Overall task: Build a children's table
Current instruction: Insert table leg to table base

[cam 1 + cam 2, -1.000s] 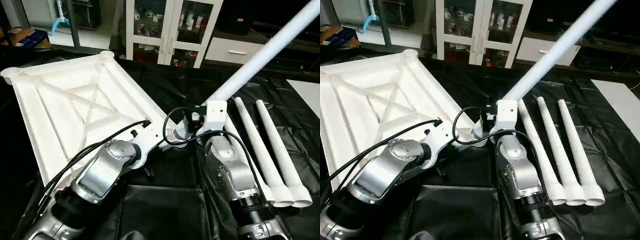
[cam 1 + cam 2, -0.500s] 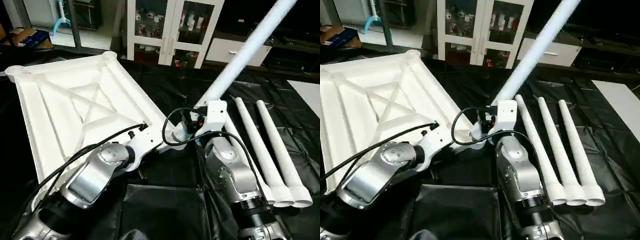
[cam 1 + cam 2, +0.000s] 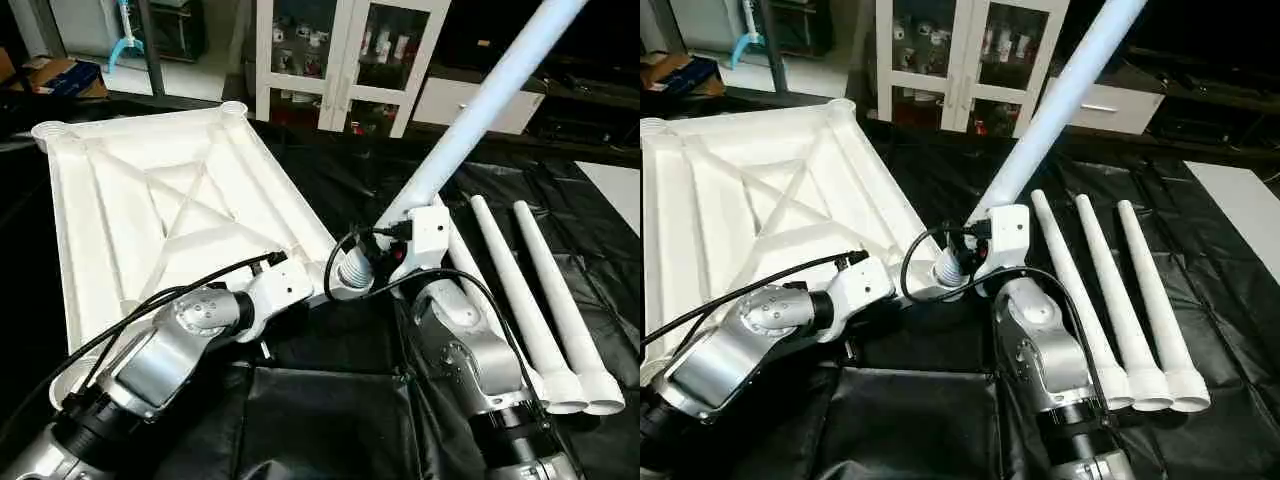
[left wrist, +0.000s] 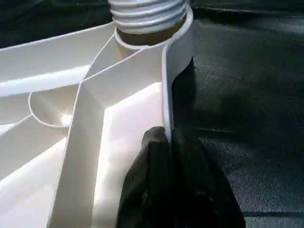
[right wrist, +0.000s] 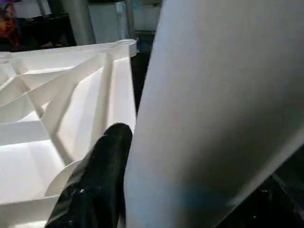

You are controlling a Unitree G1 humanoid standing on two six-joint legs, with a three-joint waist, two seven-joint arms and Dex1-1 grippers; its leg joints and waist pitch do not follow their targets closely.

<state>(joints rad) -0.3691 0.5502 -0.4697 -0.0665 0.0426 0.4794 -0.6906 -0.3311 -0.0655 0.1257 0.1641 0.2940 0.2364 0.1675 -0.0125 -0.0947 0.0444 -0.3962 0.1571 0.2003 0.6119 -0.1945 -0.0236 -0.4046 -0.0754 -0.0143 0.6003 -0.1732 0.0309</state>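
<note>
Since a second ago the raised leg point(image 3: 480, 115) stands steeper and the table top point(image 3: 160, 215) has swung with its far corners turned more toward the cabinets, the left arm having shifted along its edge.

That top lies ribbed side up on the black-covered desk point(image 3: 1200, 250), one corner socket point(image 4: 156, 35) near the two wrists. In the left wrist view the threaded end point(image 4: 147, 12) of the leg sits at the mouth of that socket, not yet wound in. The left pincer point(image 4: 164, 156) is clenched on the thin rim of the top, one finger each side of the wall. The right pincer point(image 5: 123, 175) grasps the raised leg low down near the thread, a black finger point(image 5: 102, 175) lying against the tube.

Three more legs point(image 3: 545, 290) lie side by side on the desk to the robot's right, wide ends toward it.

Judging by look, the parts are hollow moulded plastic: light, fairly stiff, smooth and likely slippery under hard fingers. A long leg held near its thick end will lever hard on the grip, so the hold belongs close to the thread, where small turns stay controlled. The rim is thin and may flex; pinching beside a rib or the socket should steady the top better. Cross-threading seems the chief risk if the leg enters tilted.
</note>
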